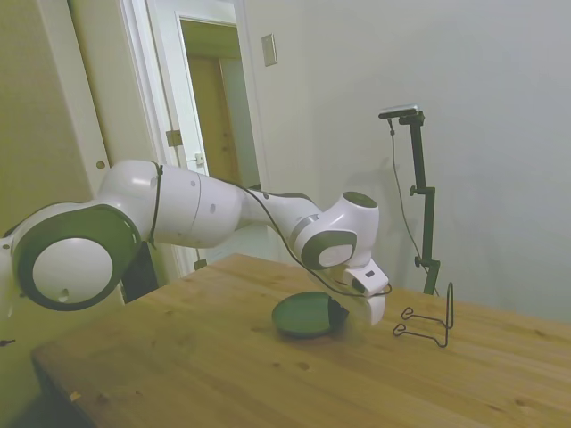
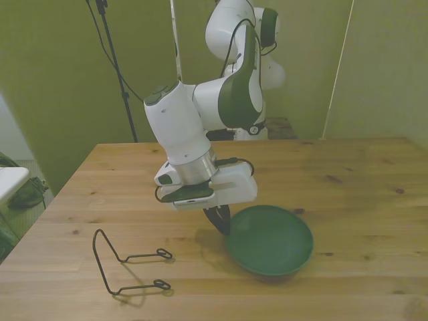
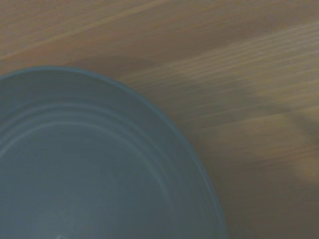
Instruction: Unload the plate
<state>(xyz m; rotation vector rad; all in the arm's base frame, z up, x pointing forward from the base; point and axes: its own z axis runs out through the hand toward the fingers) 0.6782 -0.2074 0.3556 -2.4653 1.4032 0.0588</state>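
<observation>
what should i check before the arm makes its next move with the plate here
1. Plate lies flat on the table, out of the wire stand: ok.
2. Plate apart from the wire stand, bare wood between them: ok.
3. Gripper sits at the plate's rim on the front view's left: ok.
4. Fingers released from the rim: cannot tell, they are dark against the plate.
5. Plate holds nothing inside: ok, the wrist view shows only bare glaze.
6. Free room above for a straight lift away: ok.

White arm (image 1: 178,209), grey-green joint caps, black cable.
</observation>
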